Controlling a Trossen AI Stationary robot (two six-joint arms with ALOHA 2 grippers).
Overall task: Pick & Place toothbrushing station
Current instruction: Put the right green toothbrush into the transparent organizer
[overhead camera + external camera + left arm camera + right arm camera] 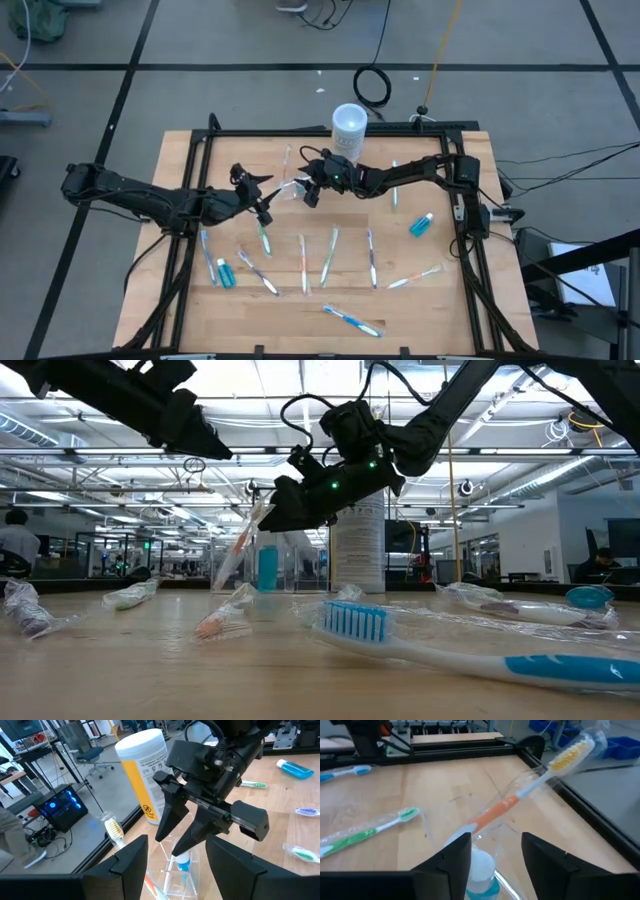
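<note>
Reaching in from the tabletop's (pixel 180 150) left edge, the left arm holds the left gripper (pixel 258 196) above the boards toward the far middle, its jaws spread with nothing between them. Just beside it, toward the right, stands the clear holder (pixel 292 187), a small see-through cup set on the wood a little in from the far edge. An orange-handled toothbrush (pixel 520 795) in a clear wrapper leans out of it, yellow bristles uppermost, and a teal tube (pixel 183 865) stands upright inside. The right gripper (pixel 313 186) hangs right over the holder, jaws parted on either side of the cup's mouth and pinching nothing. Behind it, at the far edge, rises the white canister (pixel 349 124) with its yellow label. The right arm stretches back from there to the far right corner.

Nearer the front edge lies a loose row of wrapped toothbrushes: a green one (pixel 264 238) near the left gripper, a blue one (pixel 208 255) with a second teal tube (pixel 226 274) beside it at the left, another blue brush (pixel 352 319) closest to the front edge. One more teal tube (pixel 421 225) lies toward the right edge.
</note>
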